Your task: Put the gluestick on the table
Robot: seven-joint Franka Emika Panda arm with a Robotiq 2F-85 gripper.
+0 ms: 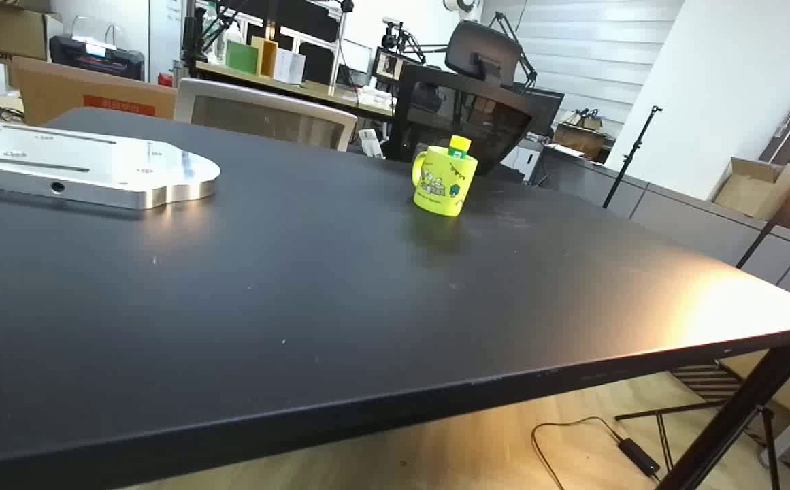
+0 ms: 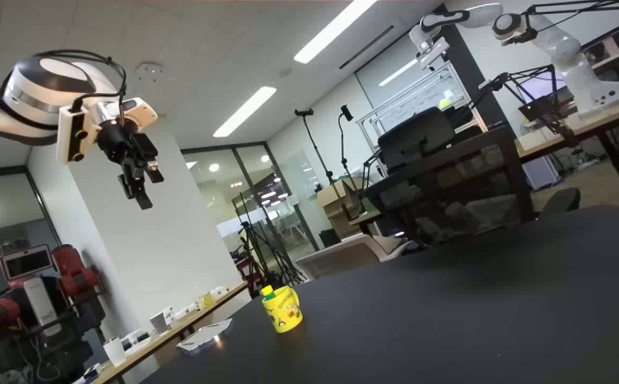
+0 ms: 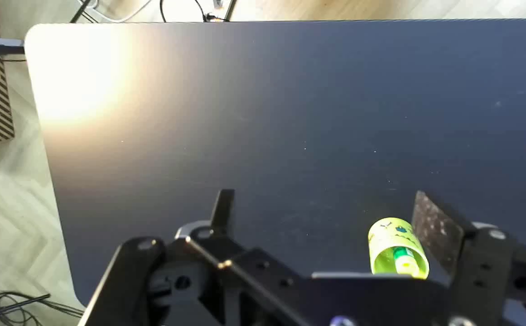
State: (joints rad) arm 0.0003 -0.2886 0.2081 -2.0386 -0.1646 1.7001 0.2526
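The gluestick (image 1: 459, 144) stands inside the yellow-green cup (image 1: 443, 187), its yellow end and a green band above the rim. It also shows in an exterior view (image 2: 268, 292) and in the wrist view (image 3: 405, 261). Its lower part is hidden by the cup. The cup (image 2: 283, 314) stands upright on the black table (image 1: 340, 292). My gripper (image 2: 148, 189) is high above the table, up and to the left of the cup in that view. In the wrist view the gripper (image 3: 324, 194) is open, with nothing between its fingers. The cup (image 3: 387, 233) appears beside the right finger, far below.
A silver metal plate (image 1: 88, 167) lies on the table, also seen to the left of the cup in an exterior view (image 2: 205, 335). The cup's handle (image 1: 419, 170) sticks out at one side. Chairs (image 1: 265, 112) stand at the table's edge. A lamp glare (image 3: 77, 68) covers one table corner.
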